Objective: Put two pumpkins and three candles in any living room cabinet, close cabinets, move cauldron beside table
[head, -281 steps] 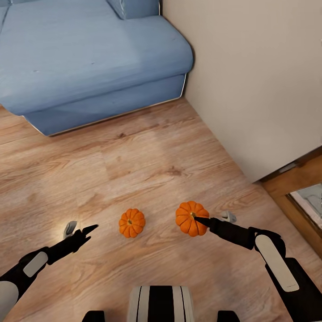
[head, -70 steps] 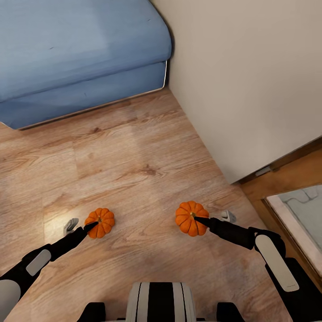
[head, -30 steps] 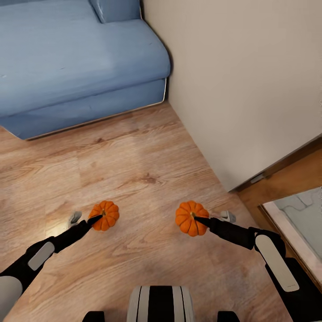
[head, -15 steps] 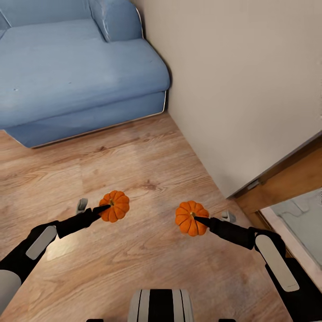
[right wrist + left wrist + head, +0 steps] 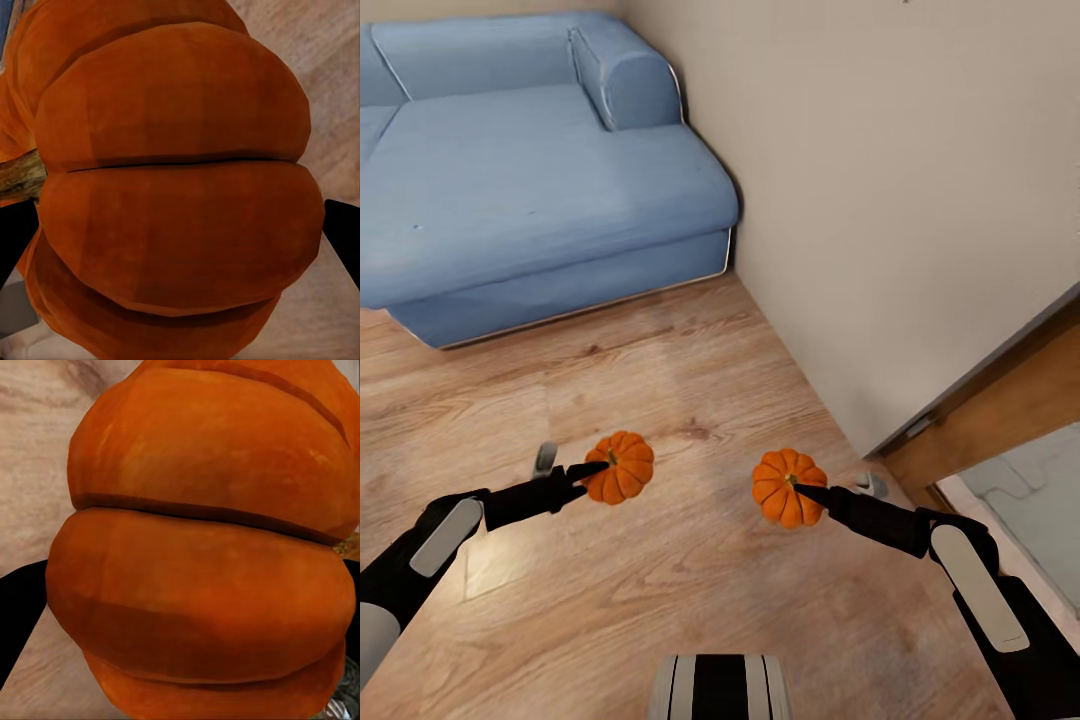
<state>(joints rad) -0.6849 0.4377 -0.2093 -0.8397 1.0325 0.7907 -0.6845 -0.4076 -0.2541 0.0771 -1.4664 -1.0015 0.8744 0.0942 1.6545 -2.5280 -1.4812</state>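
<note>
Left tool (image 5: 598,467): clenched on a pumpkin (image 5: 622,467), dark fingertip lying across the stem area as seen from the head camera. In the left wrist view that same pumpkin (image 5: 202,547) sits right up against the lens, ribs running across, a black finger (image 5: 19,615) at one edge.

Right tool (image 5: 800,490): clenched on the second pumpkin (image 5: 787,487), fingertip at the stem. In the right wrist view this pumpkin (image 5: 169,187) is pressed close, brownish stem at one side, black fingers (image 5: 343,240) on opposite flanks.

Both pumpkins are carried in front of the robot, above the wooden floor (image 5: 680,380), well apart from each other, left one on the robot's left, right one on its right, at nearly the same level in the head view.

Beyond the left pumpkin: a blue sofa (image 5: 530,190) standing on the floor, its end against a beige wall (image 5: 900,200). At the far right, past the wall's corner, a wooden door frame (image 5: 1000,410) and pale tiled flooring (image 5: 1030,490).
</note>
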